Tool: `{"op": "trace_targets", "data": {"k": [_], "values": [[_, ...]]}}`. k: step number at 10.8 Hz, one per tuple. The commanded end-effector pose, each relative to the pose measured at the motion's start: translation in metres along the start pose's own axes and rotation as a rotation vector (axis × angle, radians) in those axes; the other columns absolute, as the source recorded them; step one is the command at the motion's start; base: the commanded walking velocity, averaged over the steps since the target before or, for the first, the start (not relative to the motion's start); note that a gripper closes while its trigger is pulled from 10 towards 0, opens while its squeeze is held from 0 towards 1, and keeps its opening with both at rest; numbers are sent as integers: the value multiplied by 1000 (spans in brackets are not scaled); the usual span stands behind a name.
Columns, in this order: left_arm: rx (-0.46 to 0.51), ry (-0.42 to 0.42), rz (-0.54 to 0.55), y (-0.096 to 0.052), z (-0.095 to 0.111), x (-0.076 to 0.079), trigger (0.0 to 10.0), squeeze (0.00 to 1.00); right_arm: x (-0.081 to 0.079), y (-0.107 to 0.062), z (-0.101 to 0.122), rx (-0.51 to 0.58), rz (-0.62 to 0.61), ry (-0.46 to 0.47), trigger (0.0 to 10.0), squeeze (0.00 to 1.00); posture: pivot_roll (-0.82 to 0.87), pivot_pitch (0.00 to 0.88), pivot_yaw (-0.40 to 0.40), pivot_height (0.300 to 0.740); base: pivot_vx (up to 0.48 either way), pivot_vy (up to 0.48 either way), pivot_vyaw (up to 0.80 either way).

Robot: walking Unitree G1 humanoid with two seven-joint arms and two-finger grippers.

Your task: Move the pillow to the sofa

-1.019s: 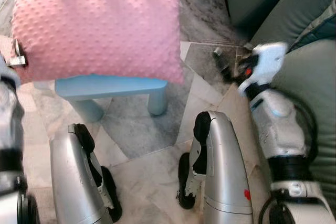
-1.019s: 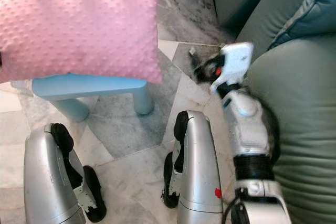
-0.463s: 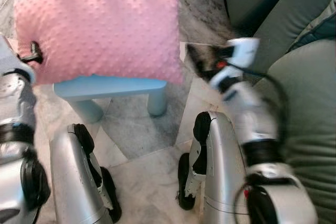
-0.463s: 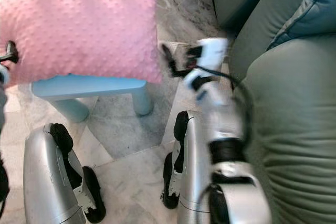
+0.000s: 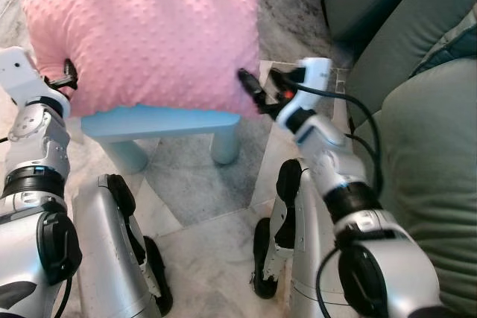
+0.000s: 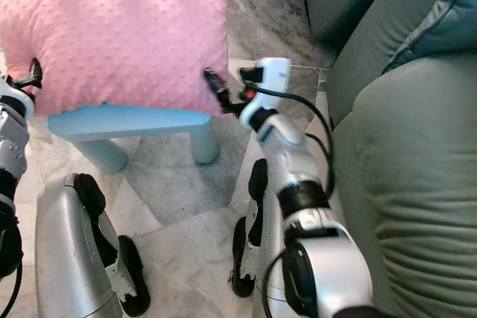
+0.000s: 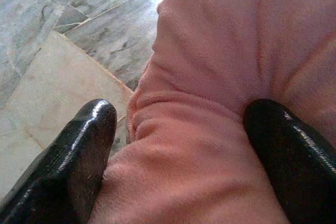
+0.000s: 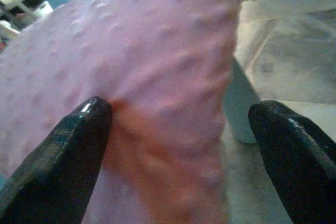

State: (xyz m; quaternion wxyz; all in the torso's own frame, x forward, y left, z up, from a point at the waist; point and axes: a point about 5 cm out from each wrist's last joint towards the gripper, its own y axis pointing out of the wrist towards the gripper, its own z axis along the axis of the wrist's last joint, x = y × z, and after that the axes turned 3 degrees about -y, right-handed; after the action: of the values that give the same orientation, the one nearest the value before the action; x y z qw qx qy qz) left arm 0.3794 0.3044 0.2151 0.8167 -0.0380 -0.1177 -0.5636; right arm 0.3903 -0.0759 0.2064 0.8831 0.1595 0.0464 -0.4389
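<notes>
the pink dimpled pillow (image 5: 145, 46) lies across the seat of a small light-blue chair (image 5: 156, 121), overhanging it on both sides, with the chair's back slats rising at its far edge; the chair stands on a grey and cream marble floor (image 5: 201, 184), to the left of a grey-green sofa (image 5: 428, 154) that takes up the right of the scene; the pillow is well apart from the sofa.

the left gripper (image 7: 176, 145) is at the pillow's left end; its two black fingers (image 7: 73, 161) are spread with a fold of pink fabric bulging between them, both pads against the cloth, though it is hard to say how firmly they pinch it; the silver left arm runs from there towards the near left corner.

the right gripper (image 8: 173, 145) is at the pillow's right near corner, its fingers (image 8: 63, 156) wide apart; one fingertip touches the dimpled face of the pillow, the other stands clear of it on the floor side, with the pillow's edge between the two; the right arm reaches across from the near right, a black cable looping along it; the robot's two silver legs show at the near edge, on the floor just in front of the chair.
</notes>
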Motion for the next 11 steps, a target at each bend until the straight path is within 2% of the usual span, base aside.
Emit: {"op": "trace_targets", "data": {"k": [1, 2, 4, 5, 7, 9, 10, 11], "values": [[-109, 18, -43, -5, -26, 8, 10000, 0, -3, 3, -4, -11, 35, 32, 10000, 0, -29, 497, -115, 393, 0, 0, 0], [-116, 23, -51, -5, -27, 9, 10000, 0, -11, 10, 2, -9, 106, -10, 10000, 0, -23, 499, -117, 393, 0, 0, 0], [-120, 17, -67, -5, -28, 11, 10000, 0, -23, 20, 9, -2, 206, -29, 10000, 0, -18, 505, -124, 393, 0, 0, 0], [-121, 13, -74, -5, -29, 13, 10000, 0, -31, 22, 5, -24, 277, -26, 10000, 0, -15, 506, -127, 393, 0, 0, 0], [-132, 7, -95, -5, -31, 17, 10000, 0, -38, 20, -7, -75, 337, -41, 10000, 0, -15, 507, -129, 393, 0, 0, 0], [-152, 4, -150, -6, -34, 24, 10000, 0, -38, 12, -25, -145, 363, -116, 10000, 0, -20, 509, -130, 393, 0, 0, 0], [-165, -20, -217, -7, -36, 33, 0, 0, -35, 11, -29, -163, 328, -148, 10000, 0, -21, 508, -130, 393, 0, 0, 0], [-170, -28, -261, -8, -37, 39, 0, 0, -34, 11, -31, -170, 298, -167, 10000, 0, -19, 509, -129, 393, 0, 0, 0]]}}
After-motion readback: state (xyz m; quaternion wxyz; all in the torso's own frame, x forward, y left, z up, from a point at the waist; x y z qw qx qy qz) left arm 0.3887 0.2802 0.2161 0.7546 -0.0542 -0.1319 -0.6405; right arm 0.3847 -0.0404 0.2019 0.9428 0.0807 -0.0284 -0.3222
